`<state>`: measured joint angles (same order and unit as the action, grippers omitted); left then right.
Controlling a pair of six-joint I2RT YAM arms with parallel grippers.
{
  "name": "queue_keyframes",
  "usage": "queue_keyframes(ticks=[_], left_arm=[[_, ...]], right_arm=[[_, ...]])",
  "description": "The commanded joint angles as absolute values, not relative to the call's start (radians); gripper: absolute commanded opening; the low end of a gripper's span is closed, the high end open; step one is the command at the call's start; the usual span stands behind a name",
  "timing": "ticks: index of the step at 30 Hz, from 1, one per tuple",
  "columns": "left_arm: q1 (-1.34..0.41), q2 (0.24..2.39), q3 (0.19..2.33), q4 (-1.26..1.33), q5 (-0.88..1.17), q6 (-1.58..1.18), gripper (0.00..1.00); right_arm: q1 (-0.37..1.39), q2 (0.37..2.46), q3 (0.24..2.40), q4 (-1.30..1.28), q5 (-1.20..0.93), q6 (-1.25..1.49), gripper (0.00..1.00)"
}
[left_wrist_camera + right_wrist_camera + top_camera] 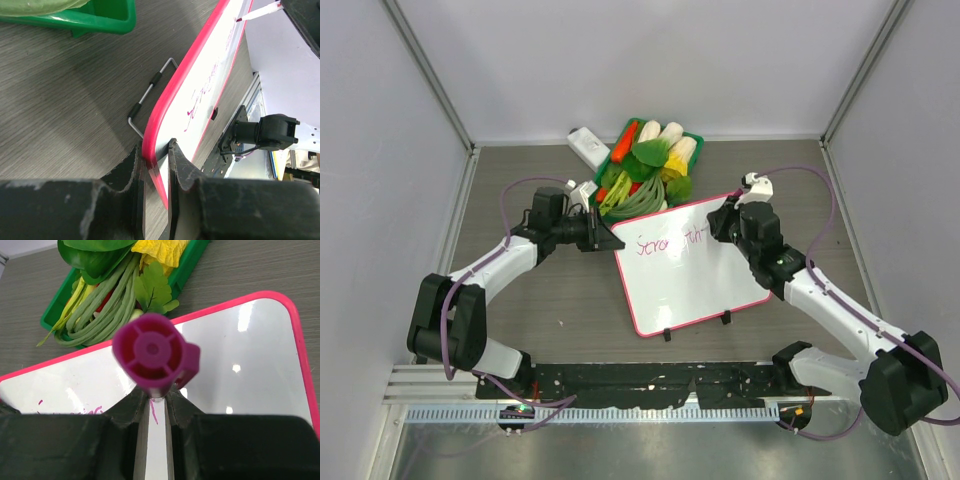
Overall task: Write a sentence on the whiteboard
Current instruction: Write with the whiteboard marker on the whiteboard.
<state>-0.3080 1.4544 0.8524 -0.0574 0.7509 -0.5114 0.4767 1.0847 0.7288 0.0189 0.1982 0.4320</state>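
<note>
The whiteboard (695, 280), white with a pink-red rim, lies tilted on the table's middle. One line of magenta letters (670, 243) runs along its top, reading roughly "Strong th". My left gripper (610, 243) is shut on the board's left corner; in the left wrist view the jaws (156, 155) pinch the rim (187, 65). My right gripper (725, 222) is shut on a magenta marker (155, 352) held upright over the board (245, 365), with its tip at the end of the letters. The tip also shows in the left wrist view (260, 11).
A green vegetable basket (692, 138) stands just behind the board and also shows in the right wrist view (50, 315). A small white block (588, 145) lies to its left. The board's wire stand (150, 95) sticks out beneath it. Grey walls enclose the table.
</note>
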Motion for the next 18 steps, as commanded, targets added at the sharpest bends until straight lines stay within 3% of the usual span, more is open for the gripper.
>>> queue_keyframes(ticks=[1,18], left_arm=[[-0.321,1.463,0.856,-0.101,0.586,-0.379,0.0],[-0.324,1.468,0.861,-0.106,0.583,-0.376,0.0]], right_arm=[[0.477,1.098,0.713,0.057,0.235,0.423,0.01],[0.477,1.068,0.66,0.035,0.21,0.419,0.01]])
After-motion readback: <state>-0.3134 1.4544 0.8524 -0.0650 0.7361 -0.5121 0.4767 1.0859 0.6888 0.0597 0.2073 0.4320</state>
